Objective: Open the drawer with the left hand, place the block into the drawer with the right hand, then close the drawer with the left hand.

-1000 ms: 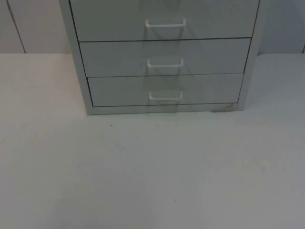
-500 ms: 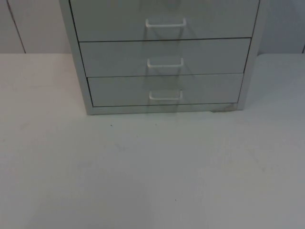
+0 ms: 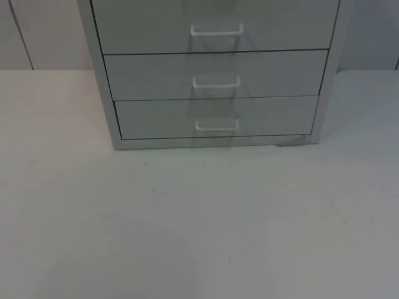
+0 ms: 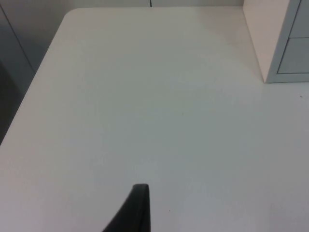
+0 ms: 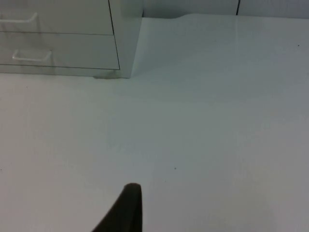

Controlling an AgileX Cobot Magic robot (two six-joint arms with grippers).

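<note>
A grey drawer cabinet (image 3: 212, 75) is seen on the white desk (image 3: 199, 224), seemingly with all three drawers shut. Both the left end effector and the right end effector are open.

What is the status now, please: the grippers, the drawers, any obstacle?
Left gripper and right gripper wait above white table. Grey three-drawer cabinet: all drawers shut. No block seen.
</note>
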